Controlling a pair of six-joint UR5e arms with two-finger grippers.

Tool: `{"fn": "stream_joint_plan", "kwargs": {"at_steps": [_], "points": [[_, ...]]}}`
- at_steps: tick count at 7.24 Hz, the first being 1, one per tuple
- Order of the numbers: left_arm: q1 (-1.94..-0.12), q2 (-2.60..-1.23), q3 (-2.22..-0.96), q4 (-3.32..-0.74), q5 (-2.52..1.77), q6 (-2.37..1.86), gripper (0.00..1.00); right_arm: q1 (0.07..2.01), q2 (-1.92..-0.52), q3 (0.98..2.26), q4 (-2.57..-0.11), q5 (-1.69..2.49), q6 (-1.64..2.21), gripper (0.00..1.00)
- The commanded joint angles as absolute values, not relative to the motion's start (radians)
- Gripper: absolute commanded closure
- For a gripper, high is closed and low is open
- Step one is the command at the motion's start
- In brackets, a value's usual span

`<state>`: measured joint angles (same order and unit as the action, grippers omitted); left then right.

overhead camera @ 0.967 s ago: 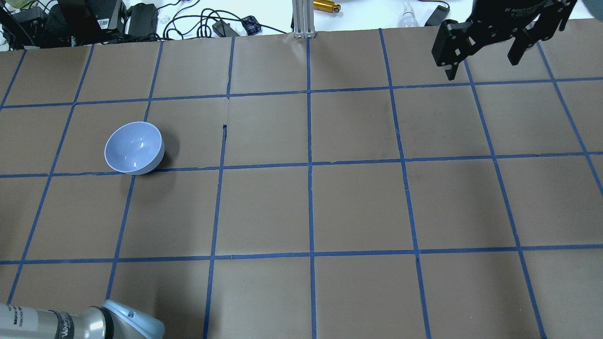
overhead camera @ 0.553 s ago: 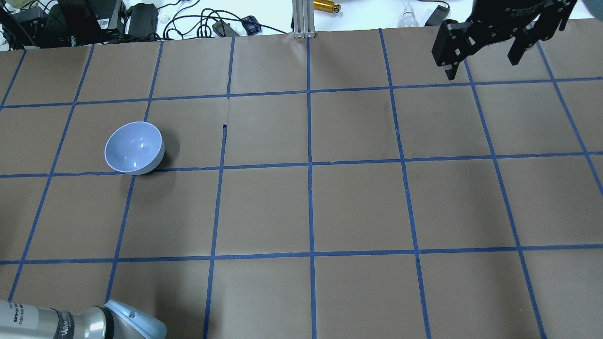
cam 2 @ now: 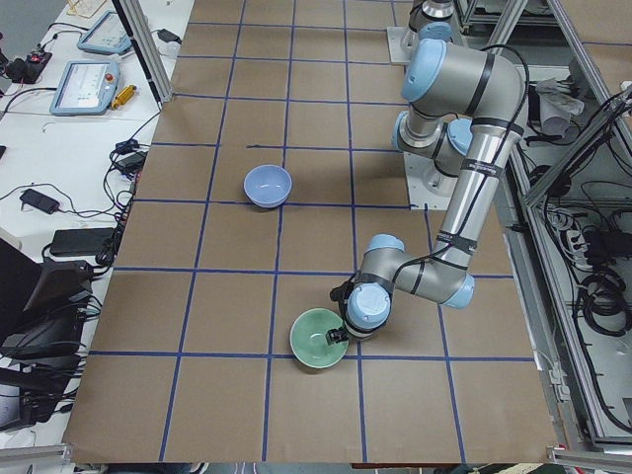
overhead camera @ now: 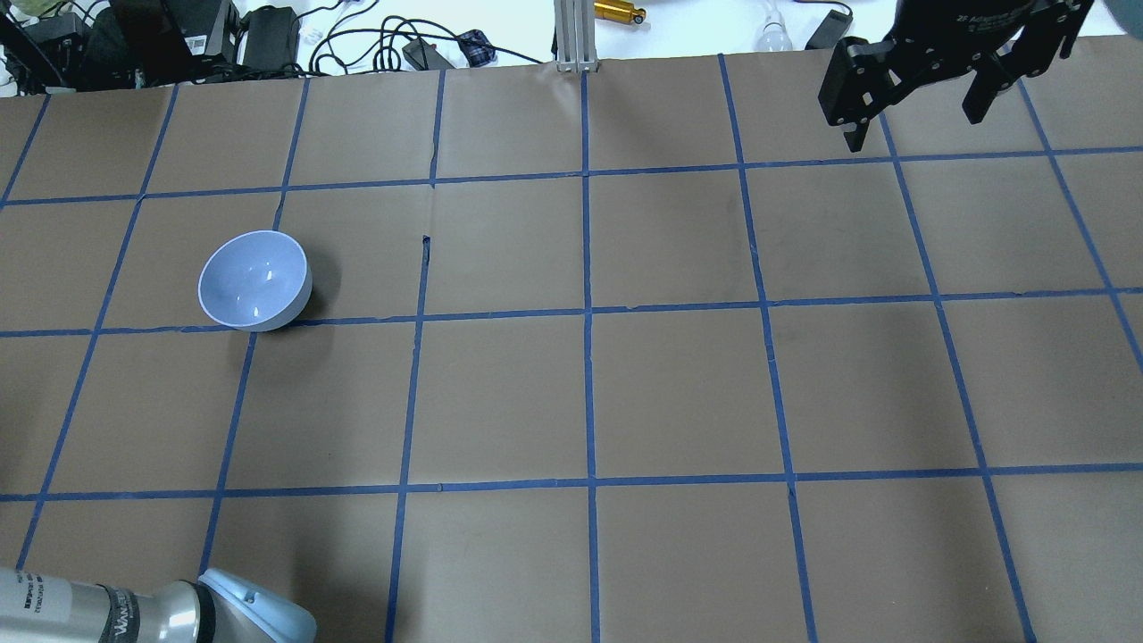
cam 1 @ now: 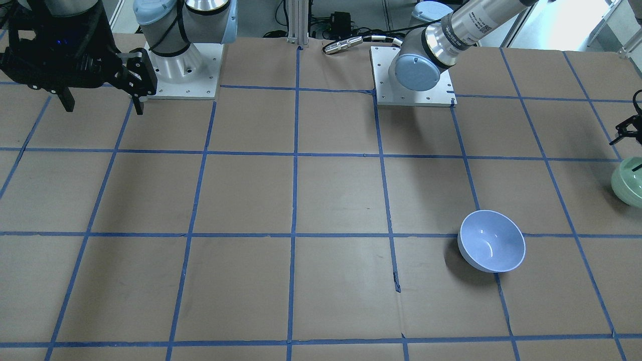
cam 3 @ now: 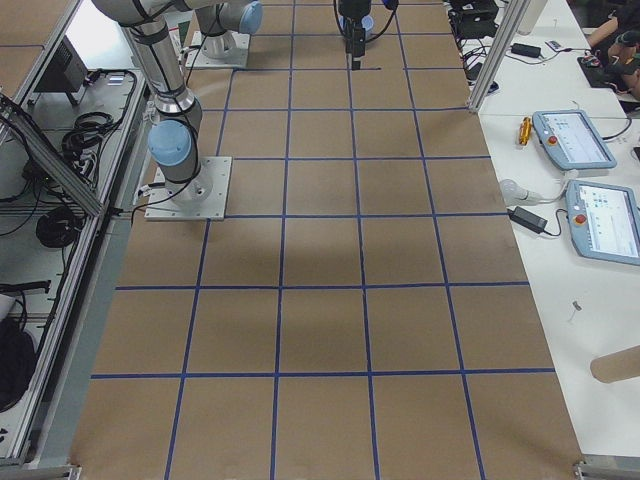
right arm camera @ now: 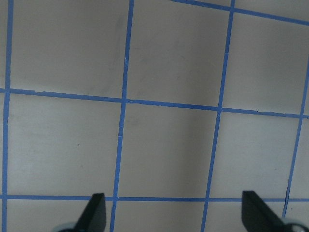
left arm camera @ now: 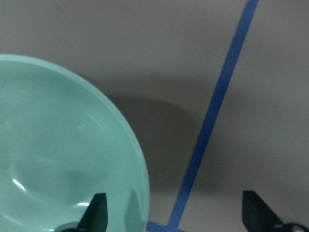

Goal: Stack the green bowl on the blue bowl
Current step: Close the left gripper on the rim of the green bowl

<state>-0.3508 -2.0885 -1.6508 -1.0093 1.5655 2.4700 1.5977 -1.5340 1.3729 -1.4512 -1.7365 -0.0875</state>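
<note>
The green bowl (cam 2: 318, 339) stands near the table's left end, outside the overhead view; it also shows at the right edge of the front view (cam 1: 629, 185). My left gripper (left arm camera: 176, 215) is open and low over the green bowl (left arm camera: 63, 159). One finger is inside the rim and the other is outside over the table. The blue bowl (overhead camera: 254, 279) stands upright and empty about two grid squares away (cam 2: 268, 185). My right gripper (overhead camera: 915, 121) is open and empty, high over the middle part of the table, far from both bowls.
The brown table (overhead camera: 679, 393) is marked with a blue tape grid. Cables and power bricks (overhead camera: 268, 36) lie past its far edge. An aluminium post (overhead camera: 576, 36) stands at the far middle. The arm bases (cam 1: 183, 70) are mounted on the robot's side.
Almost nothing. The left arm's elbow at the bottom left has crept slightly right. The blue bowl and the right gripper stay where they were.
</note>
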Motion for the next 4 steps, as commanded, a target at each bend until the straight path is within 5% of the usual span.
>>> {"fn": "stream_joint_plan", "kwargs": {"at_steps": [1, 4], "points": [[-0.360, -2.089, -1.651, -0.999, 1.560, 2.483, 0.27, 1.598, -1.534, 1.373, -1.451, -1.736, -0.087, 0.00], [-0.362, -2.088, -1.651, -0.985, 1.557, 2.505, 0.65, 1.597, -1.534, 1.373, -1.451, -1.736, -0.087, 0.00]]}}
